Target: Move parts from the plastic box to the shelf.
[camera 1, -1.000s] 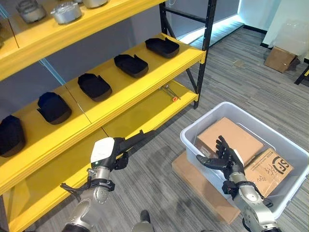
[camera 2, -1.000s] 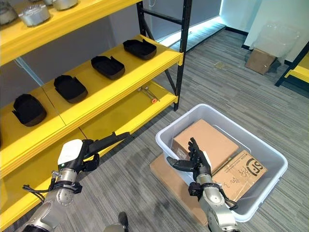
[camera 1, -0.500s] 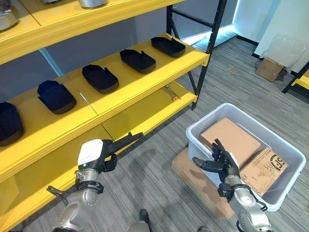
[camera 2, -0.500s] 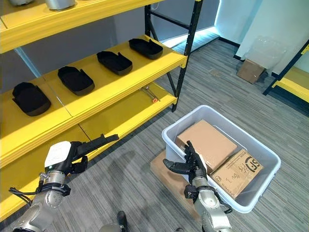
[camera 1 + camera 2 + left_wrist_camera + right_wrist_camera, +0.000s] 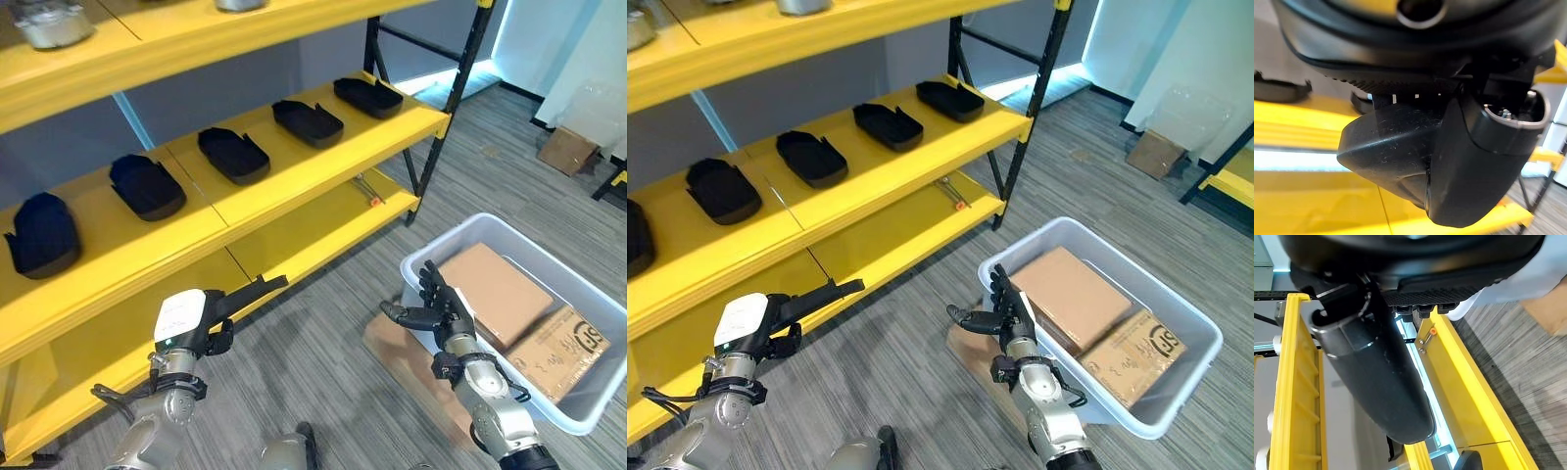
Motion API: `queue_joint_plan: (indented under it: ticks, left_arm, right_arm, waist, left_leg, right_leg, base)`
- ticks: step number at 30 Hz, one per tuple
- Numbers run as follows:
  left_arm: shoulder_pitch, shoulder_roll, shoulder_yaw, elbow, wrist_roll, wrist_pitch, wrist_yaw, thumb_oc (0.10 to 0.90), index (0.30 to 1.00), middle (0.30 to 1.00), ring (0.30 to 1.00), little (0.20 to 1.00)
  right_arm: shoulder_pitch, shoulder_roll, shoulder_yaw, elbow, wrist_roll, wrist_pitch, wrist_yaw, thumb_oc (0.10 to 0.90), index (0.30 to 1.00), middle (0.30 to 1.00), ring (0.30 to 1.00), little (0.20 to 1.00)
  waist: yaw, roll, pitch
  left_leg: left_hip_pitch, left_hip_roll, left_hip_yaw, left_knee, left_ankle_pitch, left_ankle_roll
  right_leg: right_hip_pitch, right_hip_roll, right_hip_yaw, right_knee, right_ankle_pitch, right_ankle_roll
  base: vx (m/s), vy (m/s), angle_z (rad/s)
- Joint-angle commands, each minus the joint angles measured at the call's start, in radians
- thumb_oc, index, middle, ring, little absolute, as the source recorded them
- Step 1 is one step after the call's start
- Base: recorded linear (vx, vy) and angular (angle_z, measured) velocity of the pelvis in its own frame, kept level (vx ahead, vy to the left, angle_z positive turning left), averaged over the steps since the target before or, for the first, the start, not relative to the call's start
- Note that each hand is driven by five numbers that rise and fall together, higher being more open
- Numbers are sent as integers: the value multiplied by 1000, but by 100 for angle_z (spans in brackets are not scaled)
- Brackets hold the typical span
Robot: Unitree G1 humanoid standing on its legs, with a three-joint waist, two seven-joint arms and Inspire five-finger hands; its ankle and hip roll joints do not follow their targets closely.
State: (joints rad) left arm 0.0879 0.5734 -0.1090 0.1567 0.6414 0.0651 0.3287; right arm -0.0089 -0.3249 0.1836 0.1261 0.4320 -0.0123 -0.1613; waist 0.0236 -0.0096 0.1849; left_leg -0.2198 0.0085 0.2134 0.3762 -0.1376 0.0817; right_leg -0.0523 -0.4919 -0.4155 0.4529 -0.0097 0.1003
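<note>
The grey plastic box point(image 5: 446, 238) stands on the floor at the right, holding two cardboard boxes point(image 5: 495, 294) point(image 5: 558, 343). My right hand point(image 5: 436, 313) hovers at the box's near-left corner, open, with its fingers spread and nothing in it. My left hand point(image 5: 211, 308), with a white cover, is closed and empty; its straight fingers point at the yellow shelf point(image 5: 294, 176). Several black trays point(image 5: 233, 155) lie in a row on the middle shelf board. The left wrist view has my dark thumb point(image 5: 1415, 161) before the yellow boards.
Metal parts point(image 5: 49, 24) sit on the top board. A small tool with an orange tip point(image 5: 367, 191) lies on the lowest board. A flat cardboard sheet point(image 5: 392, 343) lies under the box. A black shelf post point(image 5: 460, 69) and a far cardboard box point(image 5: 566, 149) stand beyond.
The whole view has shifted, so the camera moved. Relative to the box, my right hand drifted from over the cardboard to the near-left corner. The left hand has moved and turned.
</note>
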Motion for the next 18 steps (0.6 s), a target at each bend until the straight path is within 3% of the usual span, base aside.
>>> queue_joint_plan:
  ticks: [1,6,7,8,12,18]
  left_arm:
    - [-95,82,127,-66,-5,-12,115,400,300,300,300,300]
    - [-110,75,113,-56,5,-6,106,400,300,300,300,300]
    - [-113,60,102,-57,7,-11,99,400,300,300,300,300]
    - [-111,50,98,-50,4,-13,98,400,300,300,300,300]
    - [-90,24,101,-61,0,-20,80,400,300,300,300,300]
    - [-59,2,104,-61,-36,-22,65,400,300,300,300,300]
  right_arm:
    - [-58,-13,-37,-90,-18,-96,6,900,1000,1000,1000,1000]
    - [-51,-21,-54,-85,29,-117,-6,900,1000,1000,1000,1000]
    - [-30,-25,-65,-91,52,-124,-3,900,1000,1000,1000,1000]
    - [-14,-26,-72,-91,66,-131,4,900,1000,1000,1000,1000]
    - [4,-33,-84,-101,51,-117,1,900,1000,1000,1000,1000]
    - [21,-34,-105,-97,52,-103,-7,900,1000,1000,1000,1000]
  waist:
    - [-5,3,-18]
    - [-41,-7,2]
    - [-63,-16,-4]
    - [-67,-26,-11]
    - [-63,-23,-32]
    - [-52,-27,-85]
  left_leg:
    - [80,41,-21,-88,-27,-62]
    - [129,-23,-86,-140,-9,-55]
    - [139,-47,-105,-141,-8,-54]
    - [144,-61,-114,-128,-20,-58]
    - [180,-66,-122,-151,-16,-63]
    - [247,-32,-139,-170,-18,-86]
  right_leg:
    - [-36,153,114,-73,-71,21]
    - [-139,331,212,-100,-123,-6]
    - [-156,402,258,-120,-120,-20]
    - [-132,428,282,-151,-124,-32]
    - [-71,422,280,-205,-121,-35]
    - [69,431,226,-314,-139,-47]
  base:
    - [20,71,38]
    - [77,59,40]
    - [149,9,70]
    - [112,0,81]
    - [100,-51,58]
    - [122,-186,22]
